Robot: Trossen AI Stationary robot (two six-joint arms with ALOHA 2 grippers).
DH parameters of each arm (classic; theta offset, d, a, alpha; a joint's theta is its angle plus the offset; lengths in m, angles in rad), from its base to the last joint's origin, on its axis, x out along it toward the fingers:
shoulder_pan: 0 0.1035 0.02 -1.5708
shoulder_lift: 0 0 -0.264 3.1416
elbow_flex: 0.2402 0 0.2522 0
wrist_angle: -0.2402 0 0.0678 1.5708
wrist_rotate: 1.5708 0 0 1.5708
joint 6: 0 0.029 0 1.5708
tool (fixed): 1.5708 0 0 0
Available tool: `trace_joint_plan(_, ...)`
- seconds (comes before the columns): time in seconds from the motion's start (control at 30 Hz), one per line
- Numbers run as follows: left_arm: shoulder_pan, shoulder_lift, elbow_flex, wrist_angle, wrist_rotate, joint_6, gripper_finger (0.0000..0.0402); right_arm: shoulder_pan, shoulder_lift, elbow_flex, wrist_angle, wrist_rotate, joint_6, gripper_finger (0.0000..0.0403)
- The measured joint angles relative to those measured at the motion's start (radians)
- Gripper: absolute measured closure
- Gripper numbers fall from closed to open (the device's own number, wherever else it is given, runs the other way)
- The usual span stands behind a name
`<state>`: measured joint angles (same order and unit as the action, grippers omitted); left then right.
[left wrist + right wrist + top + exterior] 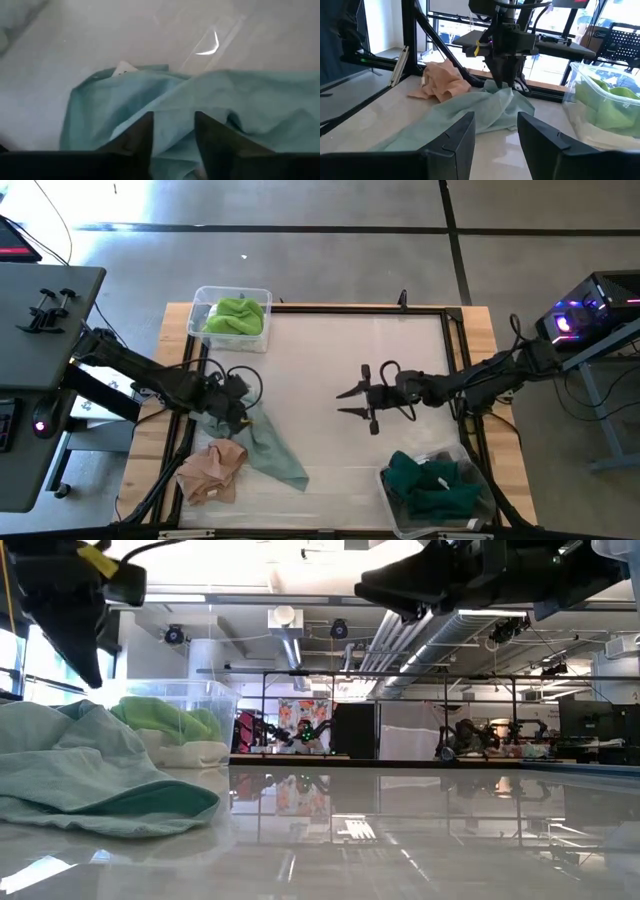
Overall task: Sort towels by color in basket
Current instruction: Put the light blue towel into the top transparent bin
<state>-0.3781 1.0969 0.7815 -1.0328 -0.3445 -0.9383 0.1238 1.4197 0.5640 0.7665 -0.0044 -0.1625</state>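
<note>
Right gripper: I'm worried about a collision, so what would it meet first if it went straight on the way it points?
Probably the pale mint towel, with the left gripper on its far end; the right gripper has bare table before that.

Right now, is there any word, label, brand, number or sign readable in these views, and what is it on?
None can be read.
Pale mint towel: a small white tag, too blurred to read.
Poster on the far wall in the low view: a colourful picture, no legible words.
</note>
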Motion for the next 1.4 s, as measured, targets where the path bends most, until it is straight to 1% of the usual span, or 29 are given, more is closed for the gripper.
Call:
trace_joint_plan(0.13,0.0,0.003,-0.04,0.064,-0.001,-0.051,0.0204,0.0,0.0,0.0,-0.009,0.0,-0.002,0.0258)
trace_joint_plan(0.23,-0.011,0.004,-0.105,0.194,0.005,-0.042,0.0152,0.0,0.0,0.0,-0.028,0.0,0.006,0.0258)
trace_joint_plan(0.3,-0.019,0.01,-0.158,0.289,0.011,-0.03,0.0128,0.0,0.0,0.0,-0.04,0.0,0.007,0.0258)
trace_joint_plan(0.37,-0.025,0.027,-0.198,0.327,0.015,-0.03,0.0116,0.0,0.0,0.0,-0.047,0.0,0.008,0.0258)
trace_joint_plan(0.43,-0.031,0.053,-0.222,0.339,0.022,-0.029,0.0114,0.0,0.0,0.0,-0.048,0.0,0.016,0.0258)
trace_joint_plan(0.5,-0.043,0.09,-0.239,0.337,0.022,0.016,0.0117,0.0,0.0,0.0,-0.048,0.0,0.023,0.0258)
trace_joint_plan(0.6,-0.066,0.17,-0.244,0.329,0.003,0.125,0.0135,0.0,0.0,0.0,-0.053,0.0,0.023,0.0258)
trace_joint_plan(0.73,-0.072,0.265,-0.238,0.345,-0.012,0.205,0.0188,0.001,0.0,0.0,-0.054,0.0,0.031,0.0258)
trace_joint_plan(0.8,-0.072,0.296,-0.234,0.365,-0.004,0.233,0.0227,0.001,0.0,0.0,-0.058,0.0,0.031,0.0258)
trace_joint_plan(0.87,-0.072,0.305,-0.234,0.394,0.017,0.288,0.0279,0.001,0.0,0.001,-0.069,0.0,0.032,0.0258)
trace_joint_plan(0.97,-0.071,0.298,-0.231,0.474,0.058,0.373,0.0367,0.001,0.0,0.001,-0.091,0.0,0.051,0.0258)
trace_joint_plan(1.0,-0.067,0.289,-0.216,0.486,0.071,0.389,0.0382,0.001,0.0,0.001,-0.101,0.0,0.058,0.0258)
trace_joint_plan(1.07,-0.054,0.27,-0.179,0.465,0.105,0.432,0.0384,0.001,0.0,0.001,-0.119,0.0,0.077,0.0258)
trace_joint_plan(1.1,-0.047,0.256,-0.146,0.455,0.102,0.458,0.0381,0.001,0.0,0.001,-0.126,0.0,0.083,0.0258)
trace_joint_plan(1.17,-0.035,0.211,-0.063,0.456,0.055,0.524,0.0381,0.001,0.0,0.001,-0.134,0.0,0.104,0.0258)
trace_joint_plan(1.23,-0.027,0.175,0.024,0.427,-0.034,0.604,0.039,0.001,0.0,0.001,-0.137,0.0,0.122,0.0258)
trace_joint_plan(1.33,-0.026,0.121,0.159,0.378,-0.219,0.726,0.0397,0.001,0.0,0.001,-0.136,0.0,0.139,0.0258)
trace_joint_plan(1.4,-0.026,0.079,0.252,0.353,-0.387,0.826,0.0396,0.001,0.0,0.001,-0.139,0.0,0.139,0.0258)
